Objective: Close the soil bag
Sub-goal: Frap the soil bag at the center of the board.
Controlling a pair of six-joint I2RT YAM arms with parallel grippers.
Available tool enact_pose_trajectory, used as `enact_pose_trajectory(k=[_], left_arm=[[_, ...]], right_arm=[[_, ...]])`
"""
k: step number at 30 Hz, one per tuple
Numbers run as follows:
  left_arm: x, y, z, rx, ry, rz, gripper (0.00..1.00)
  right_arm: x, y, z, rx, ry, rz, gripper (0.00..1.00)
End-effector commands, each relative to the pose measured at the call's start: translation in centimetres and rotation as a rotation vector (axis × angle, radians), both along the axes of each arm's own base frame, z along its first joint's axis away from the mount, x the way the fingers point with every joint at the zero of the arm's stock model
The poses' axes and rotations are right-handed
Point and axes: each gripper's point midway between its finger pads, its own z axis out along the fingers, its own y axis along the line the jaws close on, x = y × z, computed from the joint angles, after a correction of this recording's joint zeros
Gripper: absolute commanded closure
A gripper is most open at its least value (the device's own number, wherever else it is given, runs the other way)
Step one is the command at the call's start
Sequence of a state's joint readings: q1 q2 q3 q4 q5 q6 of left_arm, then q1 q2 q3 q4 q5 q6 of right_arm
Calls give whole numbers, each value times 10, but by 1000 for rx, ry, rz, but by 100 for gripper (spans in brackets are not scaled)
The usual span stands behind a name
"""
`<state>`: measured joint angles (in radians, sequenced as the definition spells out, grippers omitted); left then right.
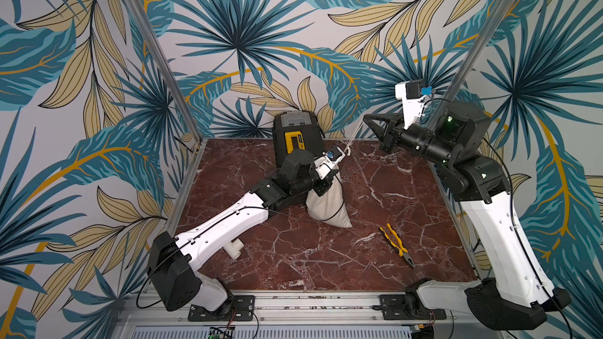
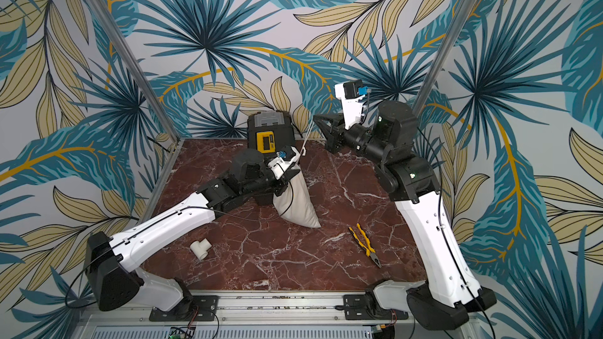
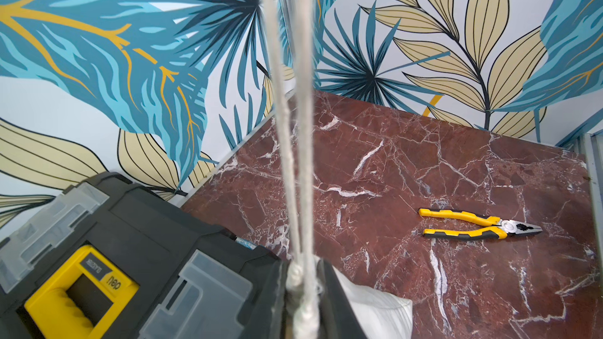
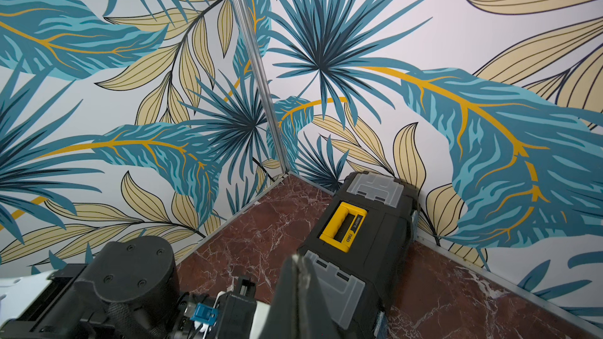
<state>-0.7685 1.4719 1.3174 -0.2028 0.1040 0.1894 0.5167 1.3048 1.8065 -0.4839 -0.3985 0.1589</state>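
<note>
Had the soil bag [image 1: 329, 203] slumped right in front of the toolbox [image 1: 295, 135], with its cord [image 1: 355, 135] strung taut!

Pinched that cord in the right gripper [image 1: 366, 119], jaws pressed together, up high beside the toolbox on the right arm's side. Straddled both strands with the left gripper [image 3: 305, 280] at the bag's gathered neck, just in front of the toolbox, jaws nearly together; could not tell whether squeezing or merely guiding. Looked at a soft cloth sack here, plump and sagging, judged fairly heavy with fill, likely to slump and drag rather than slide cleanly. Reckoned the thin cord the place to take hold for cinching, with the neck braced just below the hem. Would not trust a grab on the loose belly cloth, apt to bunch and slip.
</note>
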Motion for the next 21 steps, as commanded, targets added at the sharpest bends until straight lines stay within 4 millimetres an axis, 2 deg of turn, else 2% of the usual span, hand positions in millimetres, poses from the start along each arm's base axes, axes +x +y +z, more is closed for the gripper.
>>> enact_pose_trajectory(k=[1, 5, 11, 16, 21], left_arm=[[-7, 24, -67, 155, 172, 56, 77], [-9, 25, -65, 145, 176, 56, 75], [-10, 17, -45, 73, 169, 34, 68], [-7, 9, -28, 20, 157, 9, 58], [7, 18, 11, -103, 111, 41, 43]], right_arm=[[-24, -14, 65, 153, -235, 10, 100], [-18, -4, 42, 141, -180, 46, 100], [-15, 7, 17, 142, -114, 99, 100], [-16, 11, 10, 131, -94, 132, 100], [-18, 13, 8, 124, -90, 144, 100]])
